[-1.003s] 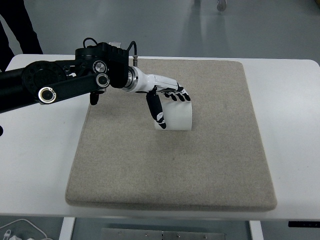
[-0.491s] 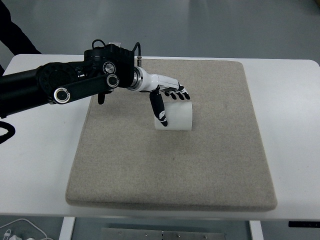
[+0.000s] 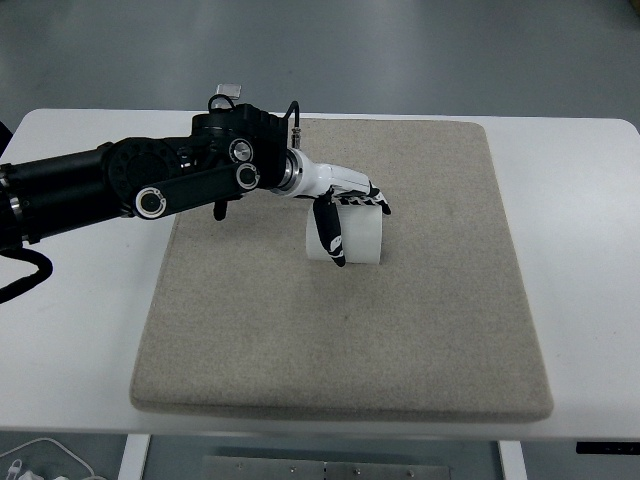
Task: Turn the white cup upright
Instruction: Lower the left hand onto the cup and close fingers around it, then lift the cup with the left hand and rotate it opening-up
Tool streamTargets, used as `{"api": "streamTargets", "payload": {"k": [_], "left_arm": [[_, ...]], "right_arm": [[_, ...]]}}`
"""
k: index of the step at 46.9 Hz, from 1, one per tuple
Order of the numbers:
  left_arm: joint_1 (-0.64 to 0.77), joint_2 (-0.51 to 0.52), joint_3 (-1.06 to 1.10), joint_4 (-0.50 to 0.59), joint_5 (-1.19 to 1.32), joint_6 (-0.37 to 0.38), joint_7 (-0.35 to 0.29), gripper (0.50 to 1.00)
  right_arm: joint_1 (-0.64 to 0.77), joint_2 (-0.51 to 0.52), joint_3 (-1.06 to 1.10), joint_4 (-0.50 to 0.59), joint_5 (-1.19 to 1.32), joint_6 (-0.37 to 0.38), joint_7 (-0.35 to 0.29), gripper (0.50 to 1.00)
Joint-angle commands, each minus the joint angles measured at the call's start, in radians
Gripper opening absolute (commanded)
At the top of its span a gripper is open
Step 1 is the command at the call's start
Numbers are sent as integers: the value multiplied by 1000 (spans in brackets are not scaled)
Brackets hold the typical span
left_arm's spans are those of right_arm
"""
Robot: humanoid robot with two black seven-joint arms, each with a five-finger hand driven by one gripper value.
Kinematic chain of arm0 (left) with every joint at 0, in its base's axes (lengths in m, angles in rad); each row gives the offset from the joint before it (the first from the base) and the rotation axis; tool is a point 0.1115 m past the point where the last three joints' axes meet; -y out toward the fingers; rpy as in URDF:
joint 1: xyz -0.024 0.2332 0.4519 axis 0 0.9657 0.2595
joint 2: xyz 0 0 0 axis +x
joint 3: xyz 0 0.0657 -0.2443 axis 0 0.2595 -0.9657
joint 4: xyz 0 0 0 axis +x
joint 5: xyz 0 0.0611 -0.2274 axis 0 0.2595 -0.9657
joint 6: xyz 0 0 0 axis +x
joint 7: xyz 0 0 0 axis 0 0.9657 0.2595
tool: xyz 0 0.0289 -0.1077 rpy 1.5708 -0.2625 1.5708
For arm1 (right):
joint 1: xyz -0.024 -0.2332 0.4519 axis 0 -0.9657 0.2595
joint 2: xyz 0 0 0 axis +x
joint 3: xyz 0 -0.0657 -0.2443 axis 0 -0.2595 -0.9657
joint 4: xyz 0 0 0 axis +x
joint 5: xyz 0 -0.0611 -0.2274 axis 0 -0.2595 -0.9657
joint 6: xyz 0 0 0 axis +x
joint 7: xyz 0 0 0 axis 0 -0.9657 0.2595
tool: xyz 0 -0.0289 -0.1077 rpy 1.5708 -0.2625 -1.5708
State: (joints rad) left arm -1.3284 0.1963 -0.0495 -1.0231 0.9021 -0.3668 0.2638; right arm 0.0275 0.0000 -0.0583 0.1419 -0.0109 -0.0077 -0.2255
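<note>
Stood on a white table (image 3: 590, 250), under a beige mat (image 3: 400, 340) covering most of it. Reached in from the left: black arm (image 3: 120, 190), left hand (image 3: 345, 210) at its end. Lay on its side toward the mat's far middle: white cup (image 3: 360, 238). Closed around that cup, thumb down the near face, fingers (image 3: 370, 198) over the top (right arm unseen). Looked like the grasping step; next, probably a wrist roll to stand it up.

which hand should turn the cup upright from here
Left. The left hand is already wrapped around the white cup lying on the mat; no right arm is in view.
</note>
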Motion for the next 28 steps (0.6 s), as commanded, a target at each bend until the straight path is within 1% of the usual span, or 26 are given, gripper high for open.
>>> {"api": "streamTargets", "payload": {"k": [1, 5, 10, 13, 15, 18, 20, 21, 23, 25, 28], "left_arm": [[2, 0, 2, 0, 0, 0, -1, 930], [3, 0, 7, 0, 1, 0, -3, 855], [3, 2, 7, 8, 27, 2, -5, 782], [3, 2, 5, 11, 35, 5, -5, 750], [3, 2, 3, 15, 35, 9, -5, 737], [5, 5, -3, 17, 34, 11, -6, 679], [5, 8, -7, 17, 32, 12, -8, 615], [5, 9, -9, 17, 31, 12, -9, 592], [3, 12, -10, 21, 27, 11, -11, 561], [3, 15, -16, 23, 20, 11, -11, 540], [3, 18, -33, 29, 9, 11, -15, 533]], "right_arm": [[0, 0, 0, -1, 0, 0, 0, 930], [-1, 0, 0, 1, 0, 0, 2, 930], [0, 0, 0, -1, 0, 0, 0, 930], [0, 0, 0, 1, 0, 0, 0, 930], [0, 0, 0, 1, 0, 0, 0, 930], [0, 0, 0, 1, 0, 0, 0, 930], [0, 0, 0, 1, 0, 0, 2, 930], [0, 0, 0, -1, 0, 0, 0, 930], [0, 0, 0, -1, 0, 0, 0, 930], [0, 0, 0, -1, 0, 0, 0, 930], [0, 0, 0, 1, 0, 0, 0, 930]]}}
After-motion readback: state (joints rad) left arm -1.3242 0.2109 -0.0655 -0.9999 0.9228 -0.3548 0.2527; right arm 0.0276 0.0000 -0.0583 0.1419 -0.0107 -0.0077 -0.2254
